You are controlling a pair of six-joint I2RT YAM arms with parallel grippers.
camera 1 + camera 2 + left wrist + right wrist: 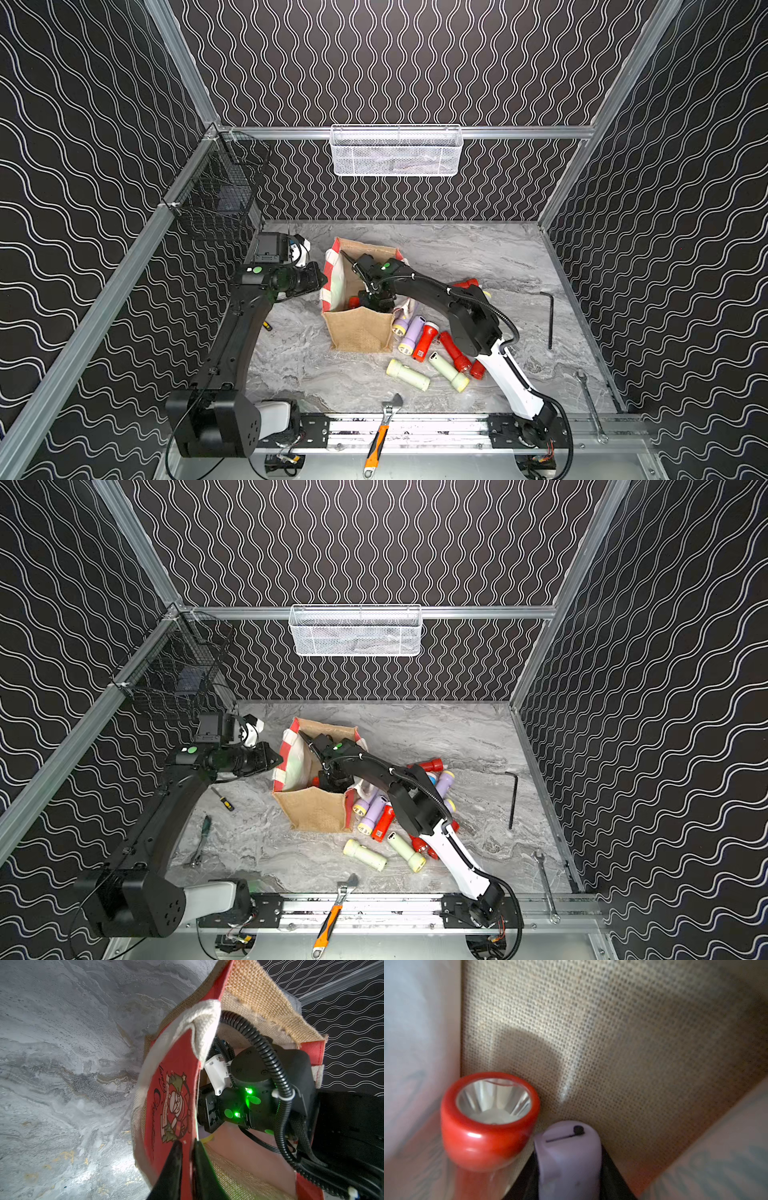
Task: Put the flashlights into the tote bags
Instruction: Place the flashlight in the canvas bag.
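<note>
Lilac flashlight point(568, 1159), blunt tail outward, sat clamped in my right gripper point(569, 1180) deep inside the tote bag point(359, 332), just beside a red flashlight point(490, 1118) whose lens faced the wrist camera. I had the right arm point(469, 316) bent down into the bag's mouth; my left gripper point(188, 1147) pinched its red panel point(172, 1088). More flashlights point(424, 343) lay alongside.

Tote bag point(166, 1076), red panel, left wrist view: Santa print with a ribbon banner whose lettering appears to read "Merry Christmas". Black cursive script runs beside it; only a capital "C" is legible. In a top view, the red flashlight point(424, 340) right of the bag carries a white sticker, print too small to read.
</note>
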